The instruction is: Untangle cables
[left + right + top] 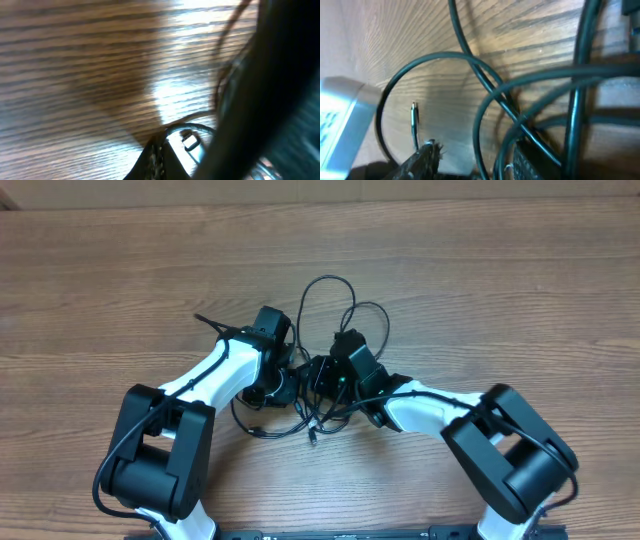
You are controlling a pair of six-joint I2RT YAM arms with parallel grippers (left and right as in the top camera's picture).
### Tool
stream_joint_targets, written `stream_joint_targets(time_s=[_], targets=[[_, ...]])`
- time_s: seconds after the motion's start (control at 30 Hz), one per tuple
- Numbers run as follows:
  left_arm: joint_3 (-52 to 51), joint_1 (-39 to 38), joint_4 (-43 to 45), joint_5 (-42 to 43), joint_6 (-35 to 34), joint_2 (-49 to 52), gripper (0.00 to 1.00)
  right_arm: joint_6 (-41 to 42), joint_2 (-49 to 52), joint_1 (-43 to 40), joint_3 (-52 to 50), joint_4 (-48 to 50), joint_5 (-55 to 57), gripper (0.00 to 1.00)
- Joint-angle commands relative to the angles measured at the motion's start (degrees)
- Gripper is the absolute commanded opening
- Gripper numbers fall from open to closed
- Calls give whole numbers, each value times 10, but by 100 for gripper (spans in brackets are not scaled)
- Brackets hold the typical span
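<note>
Several thin black cables (330, 315) lie tangled at the table's middle, with loops reaching away from me and smaller loops (262, 427) near me. My left gripper (285, 383) sits in the tangle. In the blurred left wrist view its fingers (156, 150) are pressed together, with a cable (192, 128) coming out at the tip and a silver plug (190, 142) beside it. My right gripper (320, 375) faces it, almost touching. In the right wrist view its fingers (477, 160) are apart, with crossing cables (492, 100) between them and a silver-tipped plug (414, 120) at the left.
The wooden table (500, 290) stretches all round the tangle. Both arm bases (150, 455) stand at the near edge. A large dark blurred shape (280, 90) fills the right of the left wrist view. A pale grey block (340, 120) shows at the left of the right wrist view.
</note>
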Motion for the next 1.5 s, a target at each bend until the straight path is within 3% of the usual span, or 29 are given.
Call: stream_joint_targets(time_s=[0.0,0.2,0.23,0.27,0.3,0.4,0.43,0.5,0.6,0.87,0.97,1.07,1.33,1.4,1.47], targets=[[-18,2,5,18,28,40,4,1,36,4,1,34,13,43],[-18,2,5,18,28,40,4,1,71,4,1,63,26,31],[-18,2,5,18,28,40,4,1,72,4,1,60,26,23],[-18,2,5,17,28,40,4,0,72,4,1,59,21,7],[-18,2,5,17,28,40,4,1,71,4,1,60,6,4],[-21,2,5,15,28,40,4,1,62,-11,2,64,-45,6],[-23,2,6,13,28,40,4,0,54,-25,2,54,-60,23],[-23,2,6,13,28,40,5,0,49,-40,2,24,-61,25],[-23,2,8,14,28,40,4,-5,49,-55,2,-2,-73,25],[-23,2,9,15,28,40,4,-49,49,-56,2,40,-118,24],[-23,2,10,15,28,40,4,-50,49,-54,2,57,-151,15],[-23,2,9,15,28,40,4,-69,49,-55,2,101,-207,15],[-23,2,10,15,28,40,4,-91,49,-64,2,105,-250,13],[-24,2,9,15,28,40,4,-115,49,-88,2,108,-296,4],[-24,2,10,15,28,40,4,-135,49,-107,2,103,-329,4]])
